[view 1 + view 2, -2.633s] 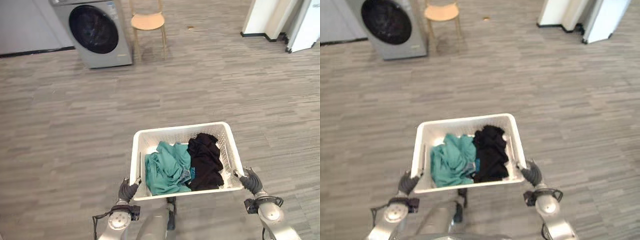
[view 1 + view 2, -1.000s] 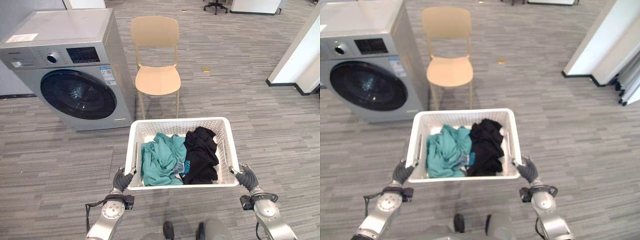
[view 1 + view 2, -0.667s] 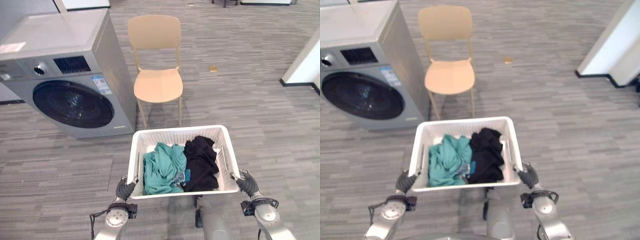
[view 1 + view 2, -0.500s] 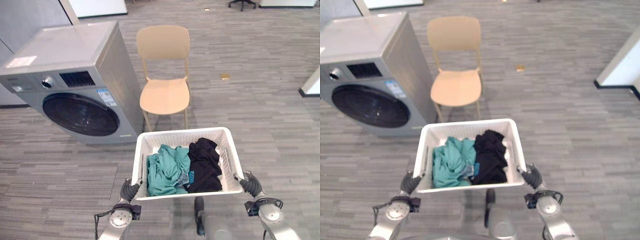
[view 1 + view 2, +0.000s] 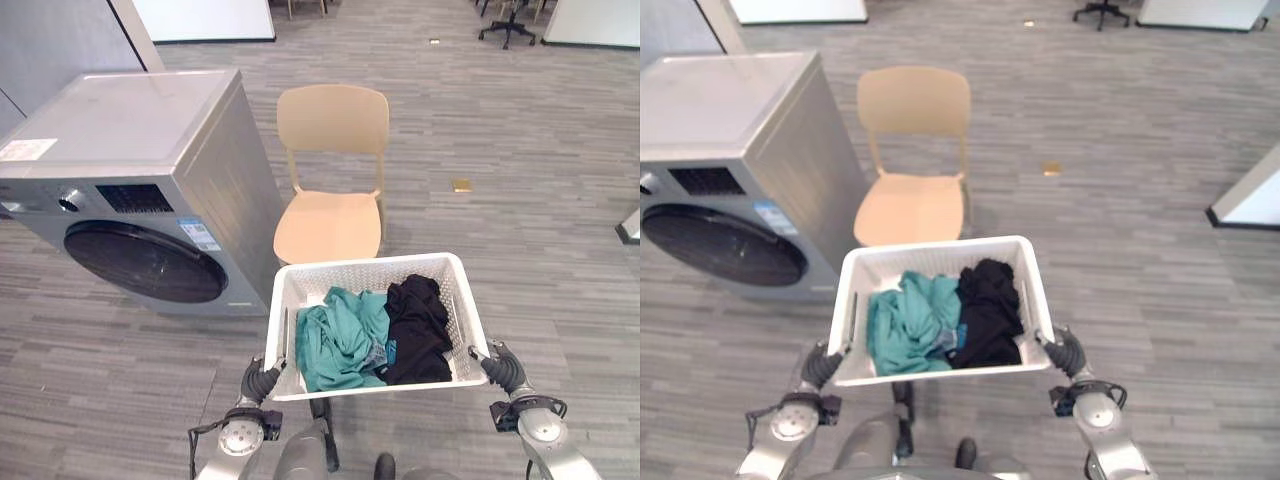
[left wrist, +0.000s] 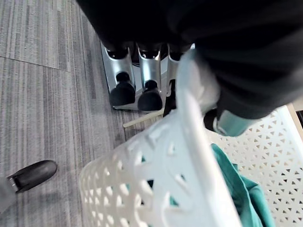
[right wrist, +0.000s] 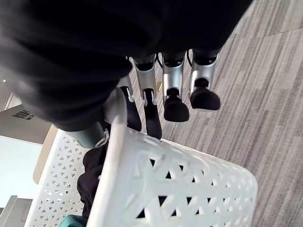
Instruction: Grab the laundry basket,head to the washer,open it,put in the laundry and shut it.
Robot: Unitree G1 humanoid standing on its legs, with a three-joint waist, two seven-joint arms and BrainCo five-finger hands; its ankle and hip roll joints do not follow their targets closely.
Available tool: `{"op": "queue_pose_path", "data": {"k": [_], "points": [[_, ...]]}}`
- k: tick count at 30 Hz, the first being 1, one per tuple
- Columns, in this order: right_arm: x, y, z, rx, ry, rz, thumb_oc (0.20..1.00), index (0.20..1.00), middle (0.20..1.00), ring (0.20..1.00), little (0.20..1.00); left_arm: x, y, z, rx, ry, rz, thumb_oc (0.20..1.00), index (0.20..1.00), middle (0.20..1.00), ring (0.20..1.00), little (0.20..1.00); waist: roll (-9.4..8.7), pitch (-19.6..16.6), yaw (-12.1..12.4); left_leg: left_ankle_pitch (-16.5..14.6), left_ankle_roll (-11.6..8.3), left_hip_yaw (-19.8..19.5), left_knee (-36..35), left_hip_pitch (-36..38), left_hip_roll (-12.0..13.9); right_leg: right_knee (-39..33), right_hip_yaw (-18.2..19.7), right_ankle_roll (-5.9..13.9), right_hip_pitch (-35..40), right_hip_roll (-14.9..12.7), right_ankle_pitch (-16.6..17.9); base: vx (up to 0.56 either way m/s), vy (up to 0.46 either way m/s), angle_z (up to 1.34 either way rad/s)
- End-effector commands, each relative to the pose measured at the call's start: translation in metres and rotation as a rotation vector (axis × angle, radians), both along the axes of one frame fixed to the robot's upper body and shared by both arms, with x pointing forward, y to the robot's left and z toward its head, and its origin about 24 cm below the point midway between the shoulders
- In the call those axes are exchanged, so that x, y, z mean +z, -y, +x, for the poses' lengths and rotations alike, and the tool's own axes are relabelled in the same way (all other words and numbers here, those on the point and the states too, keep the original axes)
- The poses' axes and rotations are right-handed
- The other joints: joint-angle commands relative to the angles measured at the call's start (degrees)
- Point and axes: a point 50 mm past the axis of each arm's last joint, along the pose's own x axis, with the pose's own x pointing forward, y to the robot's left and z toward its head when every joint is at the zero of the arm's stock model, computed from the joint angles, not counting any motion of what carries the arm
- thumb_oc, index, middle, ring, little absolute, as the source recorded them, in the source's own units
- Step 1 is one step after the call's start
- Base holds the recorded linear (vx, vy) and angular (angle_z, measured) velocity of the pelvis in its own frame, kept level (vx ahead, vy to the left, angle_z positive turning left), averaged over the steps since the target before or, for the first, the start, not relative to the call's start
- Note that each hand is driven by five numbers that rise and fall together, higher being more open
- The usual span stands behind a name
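Basket [image 5: 455,283] between both curled hands

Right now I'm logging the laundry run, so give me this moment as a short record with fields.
carried: white perforated plastic laundry basket
contents: teal garment on the left, black garment on the right
left hand: shut on the basket's left rim
right hand: shut on the basket's right rim
washer: grey front-loading washing machine ahead left, door closed
beside washer: tan wooden chair
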Motion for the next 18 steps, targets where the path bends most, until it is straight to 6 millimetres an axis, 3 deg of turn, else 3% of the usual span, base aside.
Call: {"op": "queue_pose_path", "data": {"k": [1, 3, 6, 10, 12, 13, 14, 18], "points": [[0.038, -0.006, 0.021, 0.030, 0.223, 0.095, 0.200, 0.200, 0.200, 0.200, 0.200, 0.048, 0.004, 0.028, -0.054, 0.276, -0.092, 0.200, 0.200, 0.200, 0.200, 0.200, -1.82, -4.27, 1.55, 0.82, -0.69, -0.11, 1.04, 1.01, -0.71, 11.91, 3.32, 9.03, -1.26, -7.72, -4.44, 0.26, 0.147, -0.09], [0.036, -0.011, 0.021, 0.044, 0.220, 0.103, 0.200, 0.200, 0.200, 0.200, 0.200, 0.049, 0.003, 0.029, -0.062, 0.277, -0.087, 0.200, 0.200, 0.200, 0.200, 0.200, -2.88, -4.95, 1.64, -1.46, 0.85, 0.22, 2.38, 2.00, -2.17, 16.46, 4.79, 10.94, -2.40, -10.04, -0.01, 0.36, 0.236, -0.08], [0.037, -0.018, 0.026, 0.066, 0.231, 0.111, 0.200, 0.200, 0.200, 0.200, 0.200, 0.054, -0.003, 0.034, -0.062, 0.297, -0.058, 0.200, 0.200, 0.200, 0.200, 0.200, -2.95, -4.23, 1.26, -5.30, 3.53, 0.30, 1.96, 6.27, -3.73, 28.27, 6.90, 13.14, -9.53, -11.73, 7.45, 0.24, 0.182, -0.05], [0.038, -0.023, 0.029, 0.094, 0.229, 0.109, 0.200, 0.200, 0.200, 0.200, 0.200, 0.056, -0.005, 0.036, -0.057, 0.309, -0.050, 0.200, 0.200, 0.200, 0.200, 0.200, -1.93, -3.04, 0.14, -7.03, 4.12, -0.64, -0.32, 11.01, -4.18, 28.79, 5.93, 11.45, -16.75, -9.63, 5.18, 0.23, 0.085, -0.06], [0.038, -0.022, 0.030, 0.093, 0.224, 0.108, 0.200, 0.200, 0.200, 0.200, 0.200, 0.057, -0.005, 0.034, -0.057, 0.311, -0.056, 0.200, 0.200, 0.200, 0.200, 0.200, -1.55, -1.95, -1.14, -8.10, 3.84, -1.54, -1.75, 14.09, -4.73, 22.36, 3.87, 10.57, -21.46, -7.33, 3.65, 0.32, 0.019, -0.03], [0.038, -0.022, 0.030, 0.093, 0.223, 0.108, 0.200, 0.200, 0.200, 0.200, 0.200, 0.057, -0.005, 0.034, -0.056, 0.310, -0.057, 0.200, 0.200, 0.200, 0.200, 0.200, -1.48, -1.82, -1.31, -8.16, 3.81, -1.71, -1.81, 14.31, -4.69, 22.26, 3.69, 10.57, -21.15, -7.31, 3.58, 0.34, -0.030, 0.01], [0.037, -0.020, 0.030, 0.081, 0.219, 0.101, 0.200, 0.200, 0.200, 0.200, 0.200, 0.055, -0.004, 0.034, -0.053, 0.306, -0.057, 0.200, 0.200, 0.200, 0.200, 0.200, -2.02, -0.94, -2.13, -9.06, 3.46, -2.83, -2.19, 15.96, -5.73, 16.00, 3.01, 10.77, -23.61, -6.29, 4.46, 0.19, -0.032, 0.05], [0.033, -0.017, 0.026, 0.086, 0.201, 0.073, 0.200, 0.200, 0.200, 0.200, 0.200, 0.050, -0.005, 0.033, -0.057, 0.291, -0.037, 0.200, 0.200, 0.200, 0.200, 0.200, -2.27, -0.66, -3.01, -10.91, 3.10, -4.29, -2.13, 17.88, -6.54, 12.22, 1.75, 10.89, -23.34, -6.41, 6.06, 0.23, -0.074, 0.27]]}}
